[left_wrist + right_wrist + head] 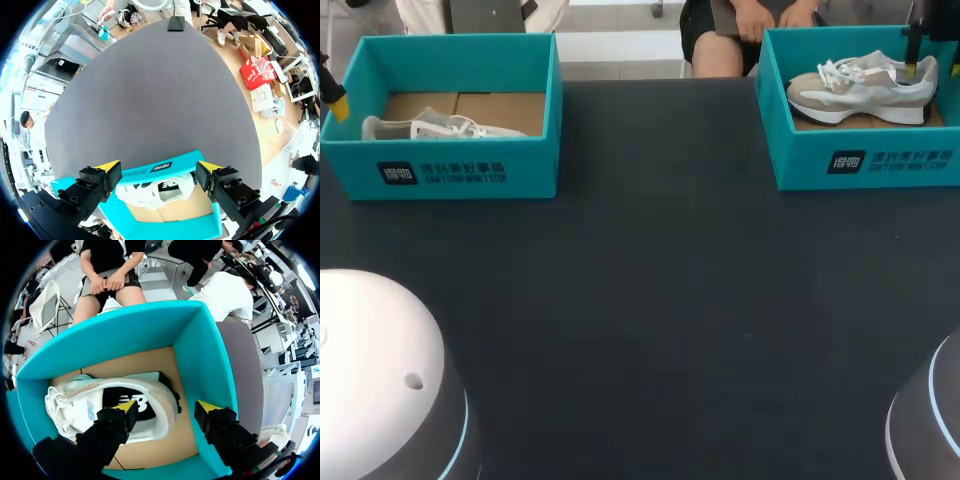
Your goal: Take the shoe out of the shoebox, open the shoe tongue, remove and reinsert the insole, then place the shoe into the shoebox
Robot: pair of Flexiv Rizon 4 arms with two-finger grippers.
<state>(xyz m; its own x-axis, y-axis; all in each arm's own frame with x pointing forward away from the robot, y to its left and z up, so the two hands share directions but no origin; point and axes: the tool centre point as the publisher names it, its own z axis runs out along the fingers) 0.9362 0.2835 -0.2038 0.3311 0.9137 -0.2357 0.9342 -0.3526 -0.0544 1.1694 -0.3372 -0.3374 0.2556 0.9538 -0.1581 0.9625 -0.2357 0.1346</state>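
I judge that the first step is in hand: taking the shoe out. My right tool (166,409) hangs with its fingers apart over the heel of the white and grey running shoe (860,85), which lies on its sole inside the teal cardboard shoebox on my right (865,160). One yellow tip is above the shoe's dark opening and the other is outside the heel, near the box wall. Nothing is gripped yet.

Next, I think the tool must go down, close on the heel collar, and then lift straight up, because the outer finger has little room beside that wall.

My left tool (159,169) is also apart and holds nothing. It hovers above the second teal cardboard shoebox (440,170), where a second white shoe (440,128) lies. Between the two boxes the dark bench (650,300) gives wide room for putting the shoe down.
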